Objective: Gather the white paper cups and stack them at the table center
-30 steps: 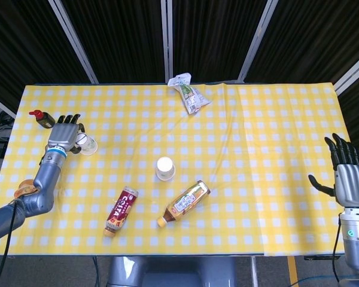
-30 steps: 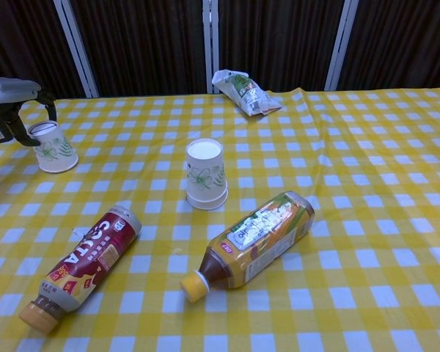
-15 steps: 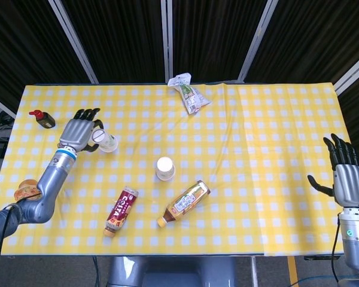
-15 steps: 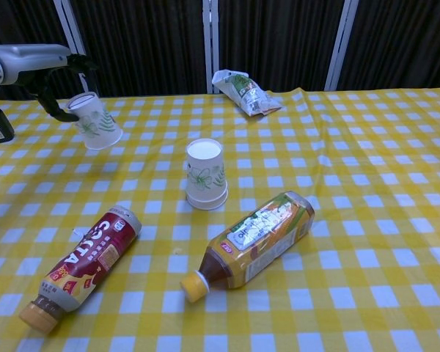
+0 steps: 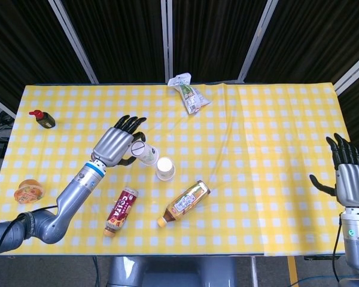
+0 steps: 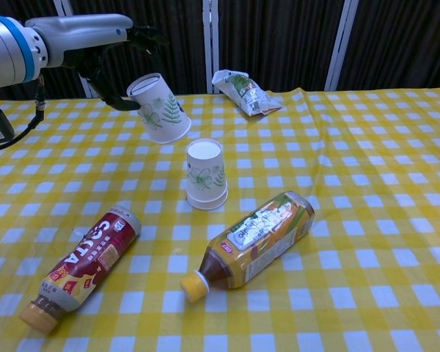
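Observation:
My left hand (image 5: 116,145) (image 6: 106,51) holds a white paper cup with a green leaf print (image 5: 145,152) (image 6: 158,108), upside down and tilted, in the air. It hangs just left of and above a second white cup (image 5: 165,168) (image 6: 205,175), which stands upside down at the table's middle. The two cups are apart. At the table's right edge my right hand (image 5: 346,173) is open, fingers spread, holding nothing; the chest view does not show it.
A dark red Costa bottle (image 5: 121,211) (image 6: 76,267) and a tea bottle (image 5: 183,203) (image 6: 252,241) lie in front of the standing cup. A snack bag (image 5: 189,94) (image 6: 246,92) lies at the back. A small dark bottle (image 5: 42,118) and a round snack tub (image 5: 28,191) sit far left.
My left hand lifted the cup off the table at the far left and carried it right and forward to beside the centre cup. The right hand stayed put.

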